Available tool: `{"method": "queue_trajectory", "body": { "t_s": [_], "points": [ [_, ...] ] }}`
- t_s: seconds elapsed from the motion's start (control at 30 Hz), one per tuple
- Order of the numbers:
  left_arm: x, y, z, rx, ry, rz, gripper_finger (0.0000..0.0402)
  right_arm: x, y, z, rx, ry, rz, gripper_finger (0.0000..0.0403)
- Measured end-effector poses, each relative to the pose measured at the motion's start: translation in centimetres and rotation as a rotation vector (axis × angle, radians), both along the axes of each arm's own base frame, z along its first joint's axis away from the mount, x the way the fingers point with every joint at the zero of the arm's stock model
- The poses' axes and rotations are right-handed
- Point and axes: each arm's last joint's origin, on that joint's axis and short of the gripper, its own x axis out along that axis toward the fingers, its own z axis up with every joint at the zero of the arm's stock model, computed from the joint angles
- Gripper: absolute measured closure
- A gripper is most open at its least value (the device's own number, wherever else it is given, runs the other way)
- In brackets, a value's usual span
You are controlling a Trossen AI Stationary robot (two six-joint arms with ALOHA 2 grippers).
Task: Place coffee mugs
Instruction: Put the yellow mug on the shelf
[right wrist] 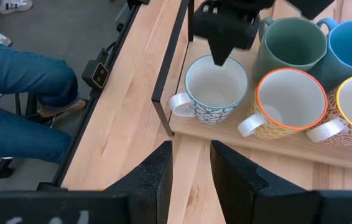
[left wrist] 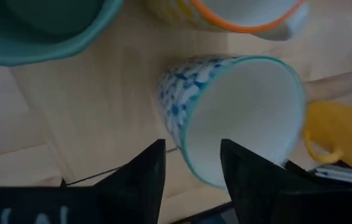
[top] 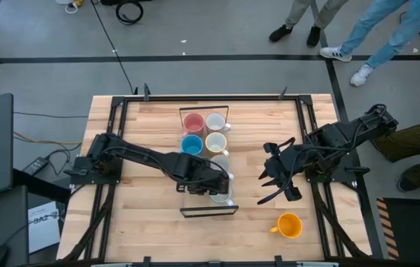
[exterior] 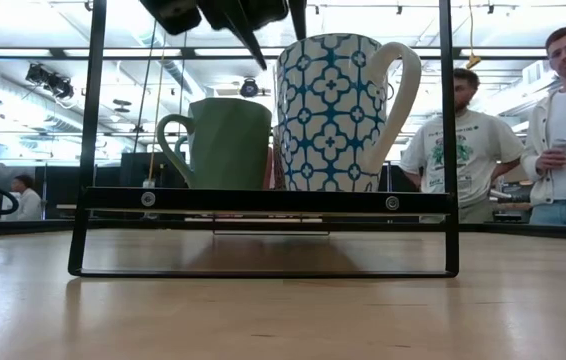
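Wooden table (top: 143,222) w/ black frame rack (top: 208,211) at centre; we see mugs in rack. Left gripper (left wrist: 191,163) fingers open, above blue-patterned mug (right wrist: 215,90) in rack. Right gripper (right wrist: 191,163) open, beside rack. Orange mug (top: 289,225) apart on table.

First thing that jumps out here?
The black-framed rack mid-table, with mugs packed in two rows. The left gripper hovers open over the blue-patterned white mug at the rack's near end. One orange mug sits alone on the table near the front right, while the right gripper waits open beside the rack.
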Motion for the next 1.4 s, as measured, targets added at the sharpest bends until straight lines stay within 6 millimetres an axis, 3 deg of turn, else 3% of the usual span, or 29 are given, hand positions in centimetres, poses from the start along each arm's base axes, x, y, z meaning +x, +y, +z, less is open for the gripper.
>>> {"method": "queue_trajectory", "body": {
  "t_s": [0.17,0.37,0.83,1.0,1.17,1.4],
  "points": [
    [-0.7,0.0,1.4,0.029,-0.039,-0.044,0.0241,0.0,0.0,0.0,-0.001,0.001,0.000,0.0289],
    [-2.1,-0.6,3.3,0.155,-0.104,-0.250,0.0241,0.0,0.0,0.0,-0.002,0.005,0.001,0.0289],
    [-7.0,-5.8,5.8,0.511,-0.138,-0.748,0.0241,-0.1,0.0,-0.1,0.041,0.030,-0.050,0.0289],
    [-9.5,-7.1,5.9,0.624,-0.048,-0.888,0.0241,-0.4,0.3,-0.2,0.103,0.082,-0.121,0.0289],
    [-12.6,-7.9,4.6,0.650,-0.001,-0.978,0.0246,-1.5,1.5,-0.5,0.151,0.156,-0.154,0.0289],
    [-18.4,-5.8,2.8,0.663,-0.080,-0.863,0.0260,-3.4,2.8,-1.1,0.163,0.286,-0.274,0.0289]
  ]
}}
